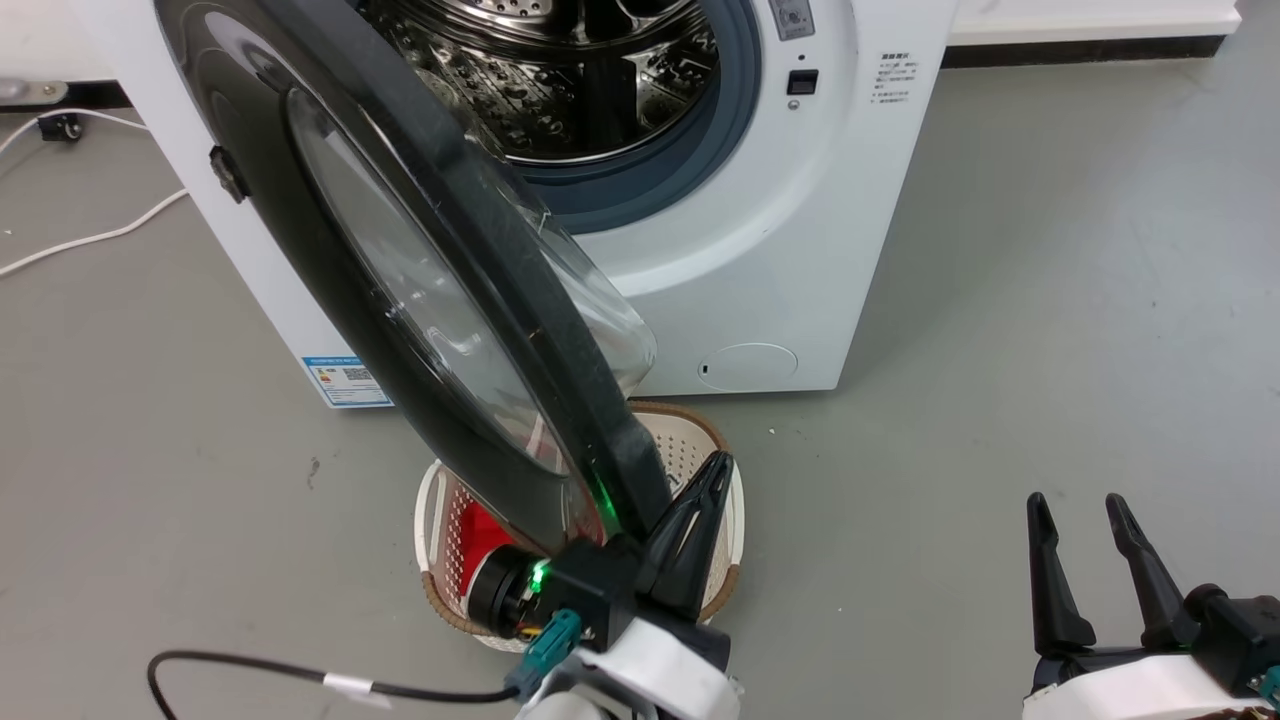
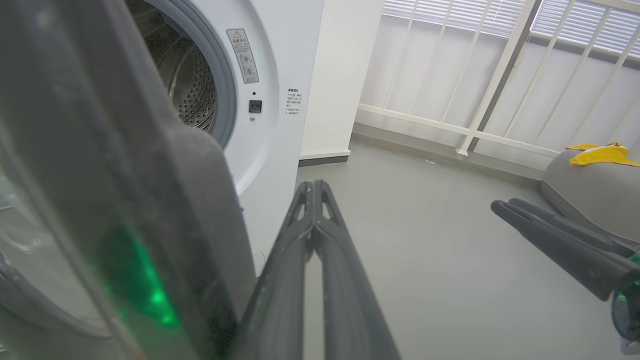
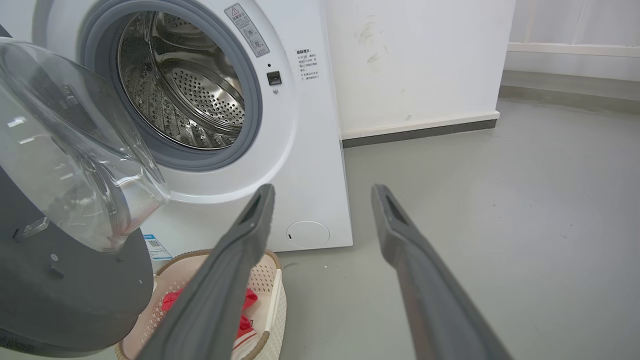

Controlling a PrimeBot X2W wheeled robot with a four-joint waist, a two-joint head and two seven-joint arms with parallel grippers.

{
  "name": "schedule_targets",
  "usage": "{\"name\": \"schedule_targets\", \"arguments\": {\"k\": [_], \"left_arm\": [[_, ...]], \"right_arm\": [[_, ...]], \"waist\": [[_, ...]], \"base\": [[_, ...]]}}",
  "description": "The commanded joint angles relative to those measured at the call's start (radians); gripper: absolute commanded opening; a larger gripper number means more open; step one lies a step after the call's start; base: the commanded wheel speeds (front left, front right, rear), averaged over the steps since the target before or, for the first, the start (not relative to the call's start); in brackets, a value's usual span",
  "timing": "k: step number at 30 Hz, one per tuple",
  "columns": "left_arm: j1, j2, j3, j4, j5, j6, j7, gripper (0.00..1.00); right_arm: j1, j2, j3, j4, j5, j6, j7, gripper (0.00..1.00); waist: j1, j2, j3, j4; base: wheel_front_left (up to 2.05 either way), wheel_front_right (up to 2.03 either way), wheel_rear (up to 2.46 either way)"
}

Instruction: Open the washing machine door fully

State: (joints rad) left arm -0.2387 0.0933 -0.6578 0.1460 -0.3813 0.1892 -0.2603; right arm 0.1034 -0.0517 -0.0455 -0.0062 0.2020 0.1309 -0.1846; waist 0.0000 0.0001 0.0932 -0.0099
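A: Starting with the washing machine door (image 1: 400, 290): swung out from the washing machine (image 1: 760, 260), hinged at the left of the head view, glossy black rim turned nearly edge-on to the head camera, clear bowl window bulging back toward the opening.

B: And behind it?

A: Wide open to the steel drum (image 1: 560, 80), grey-blue rubber ring (image 1: 738, 120) all round. Lower tip of the door hanging over a cream laundry basket (image 1: 735, 540) on the floor, something red (image 1: 480, 530) inside.

B: Now the left gripper (image 1: 720, 465). Where against the door?

A: Right at that lower edge, just to its right in the head view, fingers pointing up alongside the rim. Pressed tight together, tips meeting, nothing pinched between. Same story in the left wrist view: closed pair up the middle, door's dark edge looming immediately left with a green glow on it.

B: Touching the door?

A: Hard to call. Just beside it for certain; contact hidden lower down.

B: And the right gripper (image 1: 1075, 500)?

A: Well apart from the door, low at the right of the head view over grey floor (image 1: 1000, 350). Fingers spread, nothing held. From its wrist camera, looking at the open drum and the glass bowl off to the left.

B: Anything else around?

A: Low on the machine beside the door, a blue label sticker (image 1: 345, 380); further left, a white cable (image 1: 90, 240) trailing across the floor.
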Motion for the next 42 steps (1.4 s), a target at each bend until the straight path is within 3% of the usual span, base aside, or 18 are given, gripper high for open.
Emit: {"name": "schedule_targets", "arguments": {"k": [1, 17, 27, 34, 42], "left_arm": [[0.005, 0.066, 0.072, 0.005, 0.001, 0.048, -0.005, 0.0], [0.172, 0.117, 0.044, -0.207, 0.02, 0.127, 0.035, 0.0], [0.254, 0.155, 0.059, -0.315, 0.024, 0.188, 0.059, 0.0], [0.275, 0.179, 0.108, -0.336, -0.003, 0.201, 0.044, 0.0], [0.28, 0.219, 0.221, -0.302, -0.071, 0.183, 0.017, 0.0]], "right_arm": [[-0.001, 0.003, 0.002, 0.002, -0.001, 0.0, -0.003, 1.0], [0.021, 0.003, -0.004, -0.003, -0.001, 0.0, 0.002, 1.0], [0.047, 0.002, -0.02, -0.014, 0.009, 0.0, 0.004, 1.0], [0.048, 0.002, -0.028, -0.027, 0.009, 0.0, 0.007, 1.0], [0.036, 0.002, -0.027, -0.045, 0.001, 0.0, 0.017, 1.0]], "waist": [[0.0, -0.0001, -0.006, 0.006], [0.0, -0.0001, -0.034, 0.101], [0.0, -0.0001, -0.049, 0.29], [0.0, -0.0001, -0.045, 0.395], [0.0, -0.0001, -0.021, 0.436]], "base": [[0.0, 0.0, 0.0], [0.0, 0.0, 0.0], [0.0, 0.0, 0.0], [0.0, 0.0, 0.0], [0.0, 0.0, 0.0]]}}
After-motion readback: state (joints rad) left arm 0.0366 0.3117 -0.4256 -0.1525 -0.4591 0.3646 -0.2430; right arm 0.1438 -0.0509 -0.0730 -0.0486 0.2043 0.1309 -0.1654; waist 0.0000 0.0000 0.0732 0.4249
